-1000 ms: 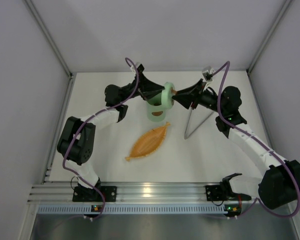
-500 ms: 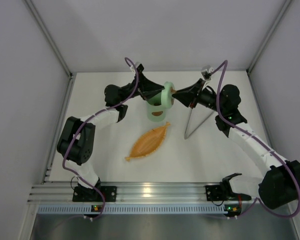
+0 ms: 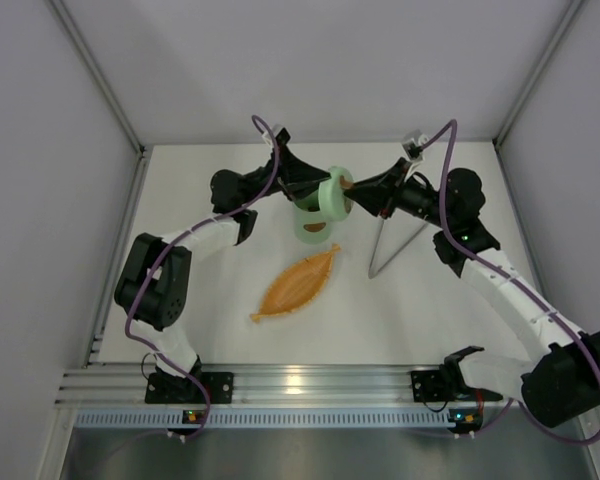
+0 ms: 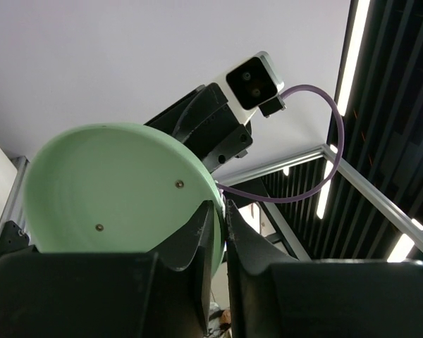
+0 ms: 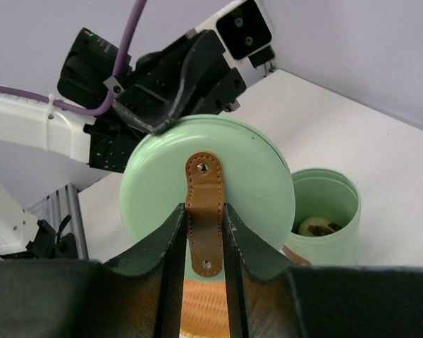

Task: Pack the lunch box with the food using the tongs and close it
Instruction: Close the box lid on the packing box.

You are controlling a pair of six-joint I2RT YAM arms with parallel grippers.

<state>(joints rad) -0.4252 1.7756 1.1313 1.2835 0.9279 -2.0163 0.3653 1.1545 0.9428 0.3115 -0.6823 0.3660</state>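
Hovering over the white table [image 3: 430, 300], right gripper [image 5: 203, 211] pinches the lid [image 5: 257, 176]; left gripper [image 4: 222, 211], cannot tell.

The left hand [image 3: 314, 187] and right hand [image 3: 353, 189] flank the lid [image 3: 332, 194], on edge over the lunch box [image 3: 309, 229].

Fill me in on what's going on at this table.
Both arms hold the green lid on edge over the open lunch box. The right gripper is shut on the lid's brown strap. The left gripper sits astride its rim, grip unclear. Some food lies inside the box. The tongs lie on the table beside the orange tray.
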